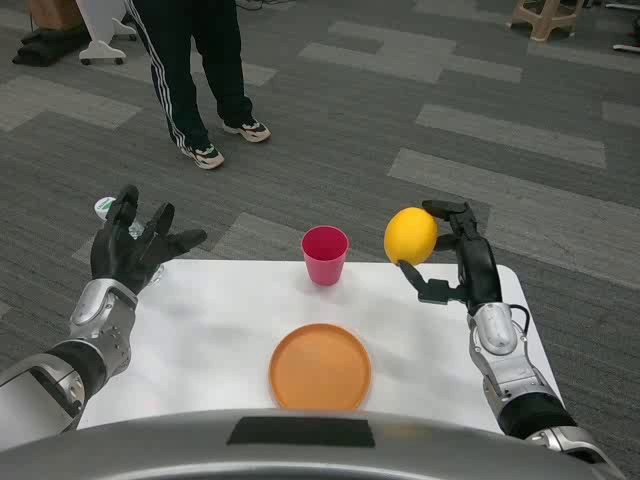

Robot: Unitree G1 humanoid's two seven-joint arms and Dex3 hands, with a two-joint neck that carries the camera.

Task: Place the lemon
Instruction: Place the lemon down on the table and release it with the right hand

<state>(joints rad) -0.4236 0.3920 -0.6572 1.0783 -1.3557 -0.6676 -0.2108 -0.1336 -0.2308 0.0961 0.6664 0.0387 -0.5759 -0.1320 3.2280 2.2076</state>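
**Lemon held aloft beyond the orange plate, right hand gripping**

White table (210,330): the bearing surface, with grey patterned carpet around it. A person's legs (200,70) in dark striped trousers and trainers stand on the carpet well beyond the table's far edge.

Orange plate (320,367): the landmark, lying flat near the table's near edge, roughly central and unoccupied. On the task sentence alone it is the likelier resting place for the fruit, though this is a judgement.

Left hand (135,250): raised over the far left corner, well to the left of the plate and beyond it, fingers spread apart and holding nothing.

Right hand (455,262): raised to the right of the plate and beyond it, its fingers closed around the lemon, with one fingertip over the top and another beneath.

Pink cup (325,255): upright, mouth open, directly beyond the plate and apart from it.

Lemon (411,236): carried above the table, lying on the side of the right hand that faces the plate, between that hand and the cup. It is far nearer the right hand than the left. Its long axis runs close to upright, tilted slightly, the upper end leaning toward the fingertip above it. The coming move probably calls for travel nearward and leftward, then down to the plate.
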